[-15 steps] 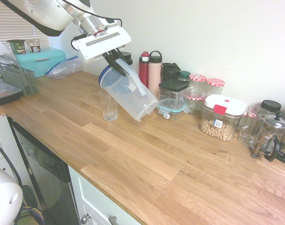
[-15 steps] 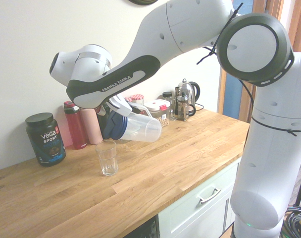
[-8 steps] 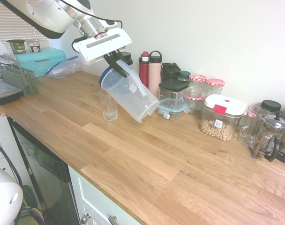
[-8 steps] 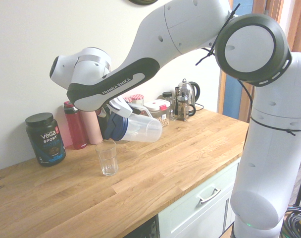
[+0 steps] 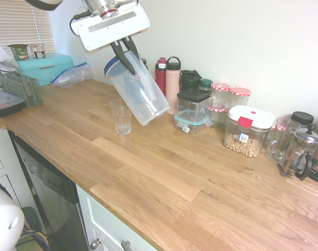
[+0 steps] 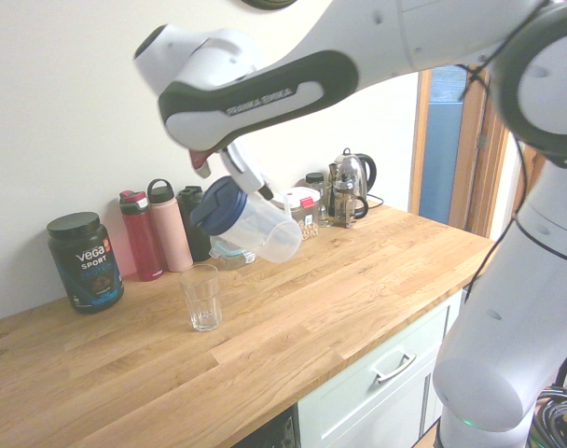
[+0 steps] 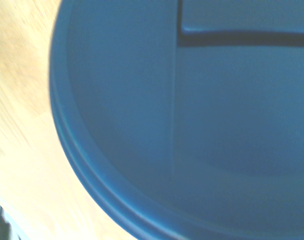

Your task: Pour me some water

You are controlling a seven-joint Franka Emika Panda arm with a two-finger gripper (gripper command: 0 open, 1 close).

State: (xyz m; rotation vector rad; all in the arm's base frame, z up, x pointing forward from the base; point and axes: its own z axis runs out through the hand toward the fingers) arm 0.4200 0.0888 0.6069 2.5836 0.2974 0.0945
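- Pitcher (image 5: 137, 88): a clear plastic jug with a blue lid (image 6: 217, 204), hanging in the air in the upper left-centre of the first exterior view, tilted so its base points down toward the right and its lid end is uppermost.
- Gripper (image 5: 127, 56) comes down from the top of that view; its dark fingers are pinched narrowly on the pitcher's handle near the lid.
- In the second exterior view the pitcher (image 6: 247, 224) sits just left of centre, lifted clear of the wooden countertop (image 6: 339, 280), lid end toward the left.
- Glass (image 5: 121, 116) stands upright on the countertop, just below and left of the pitcher in the first exterior view; the two are apart. It looks empty, though I cannot be sure.
- Wrist view is almost filled by the blurred blue lid (image 7: 192, 125), with pale wood at its left edge.
- Along the wall behind: a red bottle (image 5: 160, 76), a pink bottle (image 5: 173, 81), jars with checked lids (image 5: 220, 94) and a clear box of nuts (image 5: 248, 130).
- A black tub (image 6: 85, 260) stands at the left of the second exterior view.
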